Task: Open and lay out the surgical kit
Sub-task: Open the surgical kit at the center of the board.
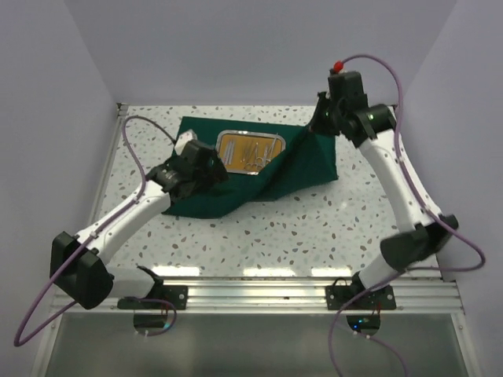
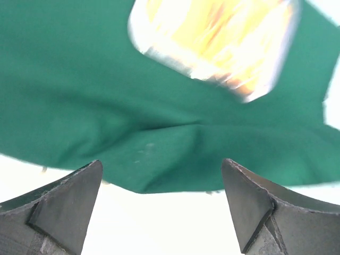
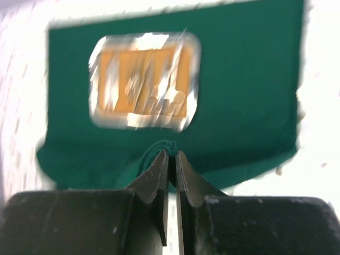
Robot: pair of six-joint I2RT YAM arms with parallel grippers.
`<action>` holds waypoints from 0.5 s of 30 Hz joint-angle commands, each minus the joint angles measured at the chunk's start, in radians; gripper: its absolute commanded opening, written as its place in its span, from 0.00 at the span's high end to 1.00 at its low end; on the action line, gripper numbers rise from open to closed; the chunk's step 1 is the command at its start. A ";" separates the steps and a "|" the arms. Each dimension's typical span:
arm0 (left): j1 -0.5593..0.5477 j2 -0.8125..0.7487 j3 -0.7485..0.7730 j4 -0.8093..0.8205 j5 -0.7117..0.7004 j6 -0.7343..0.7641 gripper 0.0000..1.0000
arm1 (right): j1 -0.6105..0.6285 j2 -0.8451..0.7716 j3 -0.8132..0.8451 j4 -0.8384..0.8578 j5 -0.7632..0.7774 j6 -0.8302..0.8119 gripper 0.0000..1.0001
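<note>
The dark green cloth wrap (image 1: 295, 169) lies spread on the table with the steel tray (image 1: 251, 151) on it, orange-brown floor showing and small silver instruments (image 1: 255, 153) inside. My right gripper (image 1: 318, 119) is shut on a bunched corner of the cloth (image 3: 169, 146) and holds it lifted at the far right; the tray (image 3: 143, 79) shows blurred beyond. My left gripper (image 1: 206, 163) is open and empty, hovering at the cloth's near left edge (image 2: 159, 175), with the tray (image 2: 212, 37) ahead of it.
The speckled table (image 1: 314, 228) has a metal rail (image 1: 259, 294) along its near edge. White walls close in the back and both sides.
</note>
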 commanded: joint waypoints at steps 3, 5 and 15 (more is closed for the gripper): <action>-0.002 0.030 0.396 -0.260 -0.104 0.093 0.02 | -0.230 0.523 0.431 -0.295 0.265 0.155 1.00; -0.002 0.054 0.444 -0.291 -0.095 0.102 0.02 | -0.241 0.625 0.466 -0.288 0.270 0.117 1.00; -0.003 0.124 0.251 -0.205 0.065 0.185 0.02 | -0.256 0.663 0.174 -0.220 0.273 0.087 1.00</action>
